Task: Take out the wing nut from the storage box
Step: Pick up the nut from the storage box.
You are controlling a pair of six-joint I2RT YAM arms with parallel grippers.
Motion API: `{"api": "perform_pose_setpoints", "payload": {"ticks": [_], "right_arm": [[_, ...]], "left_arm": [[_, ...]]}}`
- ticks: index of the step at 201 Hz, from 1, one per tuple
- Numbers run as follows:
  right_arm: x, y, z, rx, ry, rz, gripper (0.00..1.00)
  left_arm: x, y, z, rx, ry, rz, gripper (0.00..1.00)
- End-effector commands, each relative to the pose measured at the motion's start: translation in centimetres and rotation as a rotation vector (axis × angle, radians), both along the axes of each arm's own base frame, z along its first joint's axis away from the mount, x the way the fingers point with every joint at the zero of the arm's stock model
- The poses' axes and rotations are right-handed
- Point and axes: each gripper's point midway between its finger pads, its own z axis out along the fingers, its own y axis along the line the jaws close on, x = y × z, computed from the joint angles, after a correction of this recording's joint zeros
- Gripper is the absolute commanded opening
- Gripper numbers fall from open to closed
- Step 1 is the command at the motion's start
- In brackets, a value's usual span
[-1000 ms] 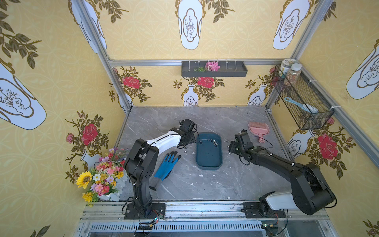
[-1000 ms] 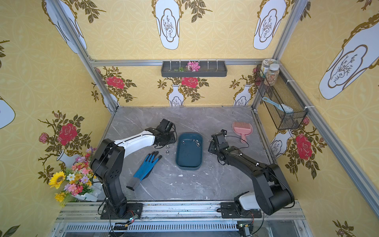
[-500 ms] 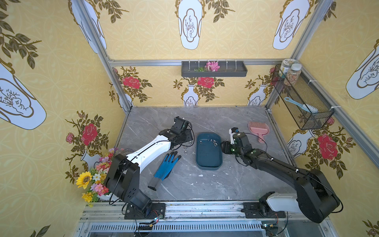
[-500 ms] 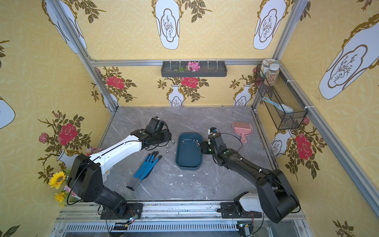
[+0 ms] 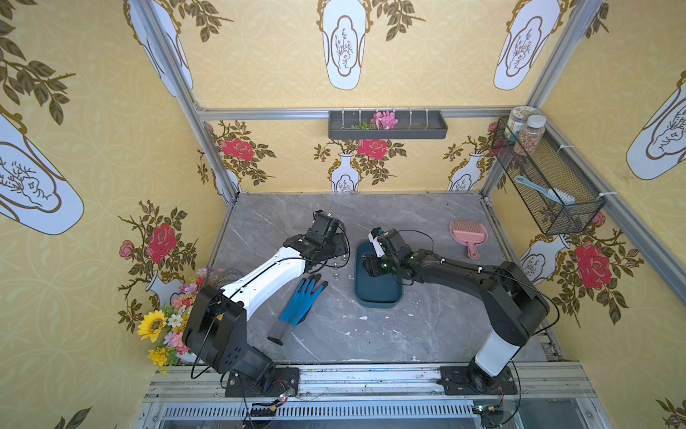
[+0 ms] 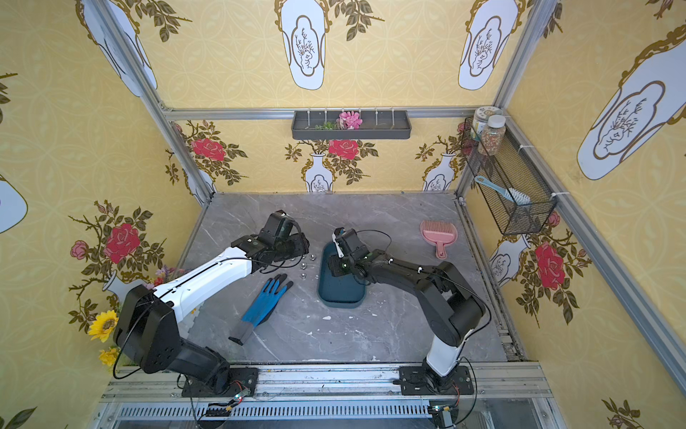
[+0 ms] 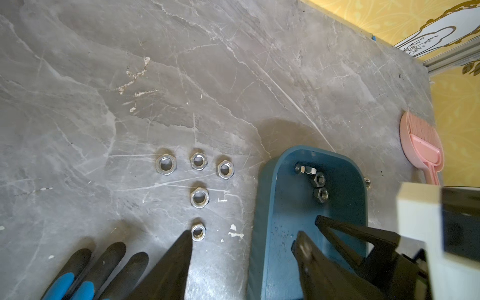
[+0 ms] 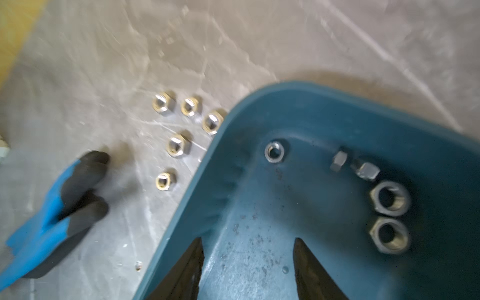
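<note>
The storage box (image 5: 376,293) is a dark teal tray in the middle of the table, seen in both top views. It holds two large hex nuts (image 8: 389,198), a small nut (image 8: 274,152) and two small fasteners (image 8: 366,170). The wing nut of my task is among them, in view. My right gripper (image 8: 249,249) hangs open and empty over the tray's floor. My left gripper (image 7: 242,244) is open high above the table, left of the tray. Its fingers (image 7: 181,249) are well above the loose nuts (image 7: 198,232) on the table.
Several silver hex nuts (image 7: 198,197) lie on the table left of the tray. A blue glove (image 5: 300,302) lies nearer the front. A pink scoop (image 5: 468,234) lies at the back right, a wire basket (image 5: 545,185) hangs on the right wall, and flowers (image 5: 167,323) stand front left.
My right gripper has moved left from beside the tray to over it. My left arm has risen and its jaws have widened next to the tray.
</note>
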Motion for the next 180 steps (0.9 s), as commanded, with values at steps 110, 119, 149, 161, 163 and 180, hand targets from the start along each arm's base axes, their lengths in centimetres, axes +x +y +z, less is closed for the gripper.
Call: {"api": "perform_pose_setpoints", "payload": {"ticks": [110, 119, 149, 161, 163, 180], "right_arm": [[4.6, 0.0, -5.9, -0.179, -0.020, -0.069, 0.54], [4.8, -0.2, -6.2, -0.193, -0.018, -0.080, 0.54], [4.9, -0.8, -6.9, -0.229, 0.004, -0.116, 0.47], [4.8, -1.1, -7.0, -0.230, 0.013, -0.126, 0.42], [4.8, -1.1, -7.1, -0.230, 0.014, -0.126, 0.41], [4.7, -1.3, -7.0, -0.224, 0.019, -0.132, 0.35]], "left_arm": [[-0.1, -0.2, -1.8, 0.010, 0.033, -0.011, 0.65], [-0.1, -0.2, -1.9, 0.011, 0.036, -0.010, 0.65], [-0.2, -0.2, -2.3, 0.016, 0.045, -0.011, 0.65], [-0.1, -0.2, -2.3, 0.015, 0.045, -0.010, 0.65], [-0.1, -0.2, -2.3, 0.015, 0.045, -0.011, 0.65], [-0.1, -0.3, -2.3, 0.014, 0.046, -0.013, 0.65]]}}
